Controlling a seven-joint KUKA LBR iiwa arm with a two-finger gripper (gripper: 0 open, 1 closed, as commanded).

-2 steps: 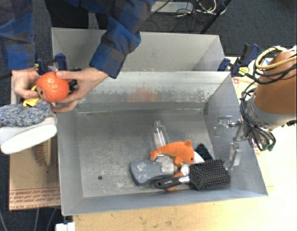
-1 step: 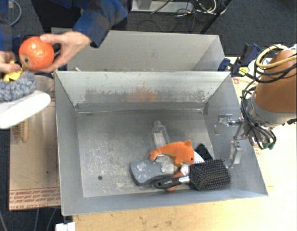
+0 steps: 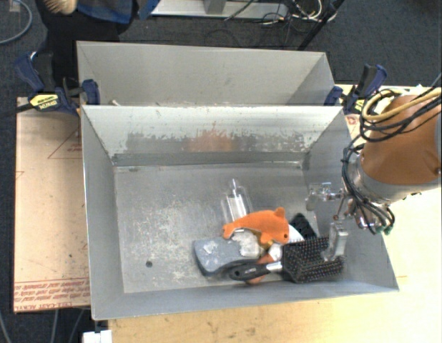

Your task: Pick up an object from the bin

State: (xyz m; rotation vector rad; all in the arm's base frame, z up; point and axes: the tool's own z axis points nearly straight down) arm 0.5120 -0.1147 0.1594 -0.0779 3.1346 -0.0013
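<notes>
My gripper (image 3: 332,217) hangs at the bin's right side, low over the floor. Its two metal fingers stand apart, one finger (image 3: 322,192) further back and the other (image 3: 340,240) right beside the black brush, so it is open with nothing between them. The black bristle brush (image 3: 312,260) lies just in front and left of the gripper, near the bin's front wall. An orange soft toy (image 3: 259,224) rests left of the gripper on top of the pile. A small black piece (image 3: 302,227) shows between the toy and the gripper.
Around the toy lie a clear plastic bottle (image 3: 235,205), a grey flat thing (image 3: 212,255) and a black-and-orange handle (image 3: 247,271), all bunched at the front middle. The arm with its orange cover and cables reaches in over the right rim.
</notes>
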